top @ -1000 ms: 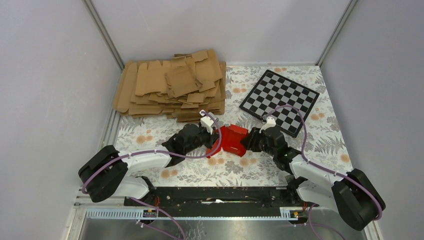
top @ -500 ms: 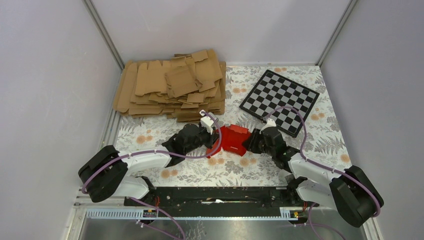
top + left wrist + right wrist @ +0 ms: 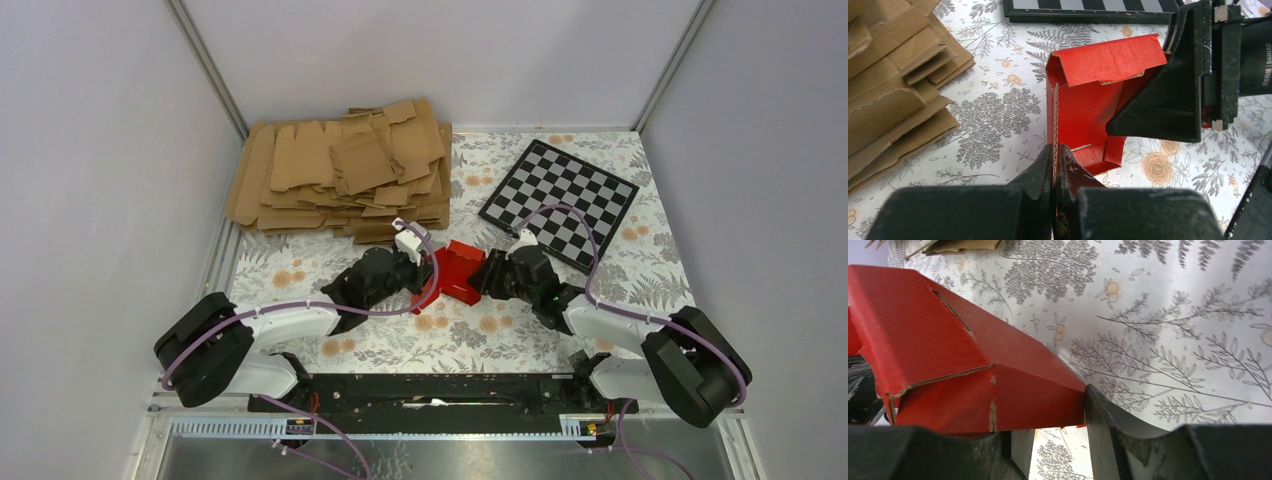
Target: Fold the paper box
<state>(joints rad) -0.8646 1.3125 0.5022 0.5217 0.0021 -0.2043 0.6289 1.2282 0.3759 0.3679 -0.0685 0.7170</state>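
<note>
The red paper box stands partly folded on the floral cloth between my two grippers. My left gripper is shut on the edge of one box wall; in the left wrist view the card edge runs between my pinched fingers, with the open box beyond. My right gripper presses against the box's right side. In the right wrist view the box lies over the left finger and touches the right fingertip, the jaws apart with cloth showing in the gap.
A pile of brown cardboard blanks lies at the back left. A black-and-white checkered board lies at the back right. Grey walls enclose the table on three sides.
My right gripper has moved left and pushed the box's right side in, so the box looks narrower and more upright. My left gripper keeps its hold and has barely moved.
</note>
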